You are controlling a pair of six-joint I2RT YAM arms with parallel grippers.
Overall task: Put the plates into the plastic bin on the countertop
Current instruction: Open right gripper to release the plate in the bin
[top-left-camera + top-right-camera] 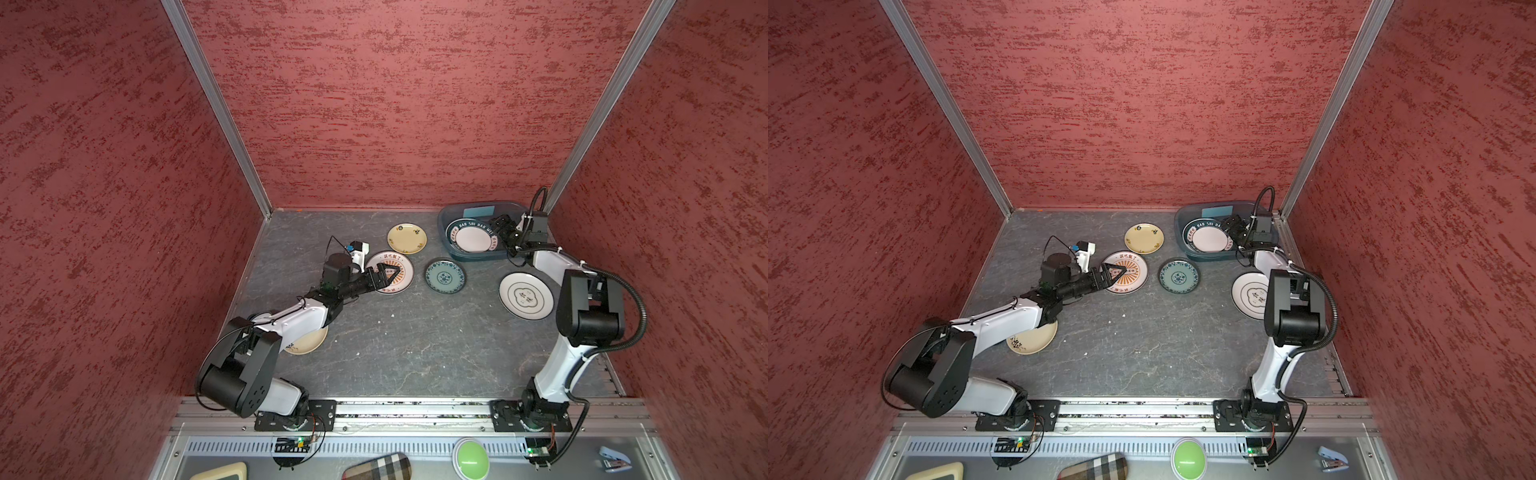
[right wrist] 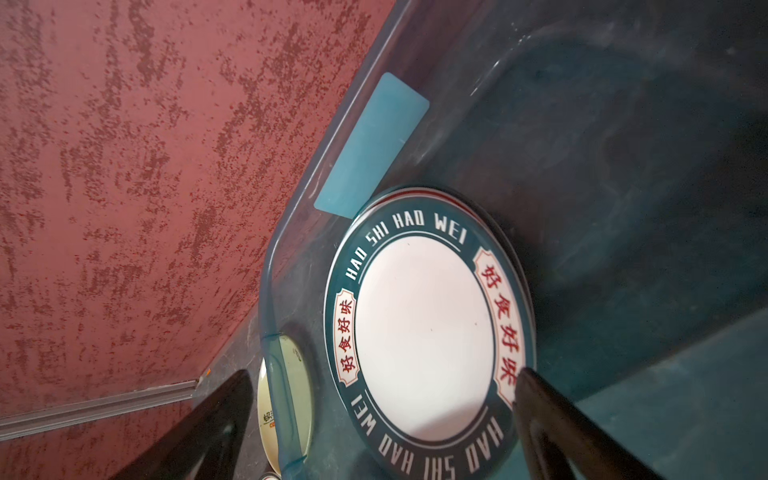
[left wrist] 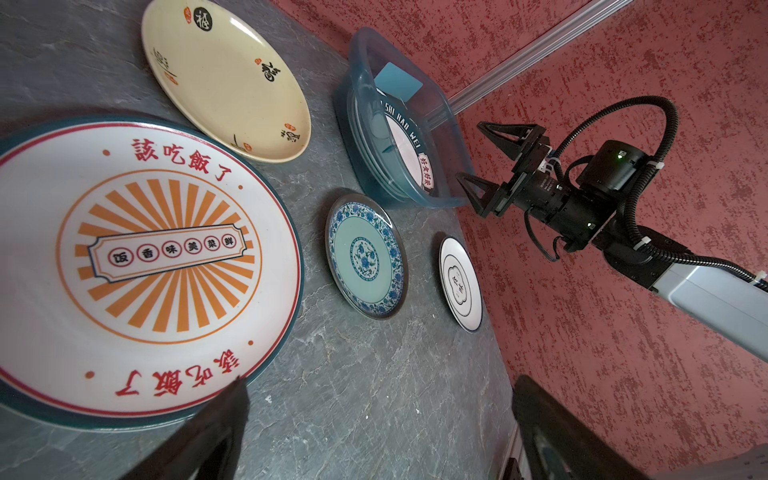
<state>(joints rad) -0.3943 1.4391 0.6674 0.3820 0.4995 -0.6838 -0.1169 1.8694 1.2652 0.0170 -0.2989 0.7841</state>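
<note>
Right claw (image 3: 469,150): jaws spread wide, empty; inside the plastic bin (image 1: 449,216), just over the lettered plate (image 2: 424,336), with one fingertip at its rim.
Left claw (image 1: 385,277): spread wide, empty; high over the sunburst plate (image 3: 158,257).
Done: the lettered plate tops a stack in the bin; the count beneath is unclear.
Left on the tabletop (image 1: 415,345): sunburst plate, cream plate (image 1: 407,238), teal patterned plate (image 1: 444,276), quatrefoil plate (image 1: 525,296), and a second cream plate (image 1: 305,343) partly under the left arm.
Progress: judged near midway.
</note>
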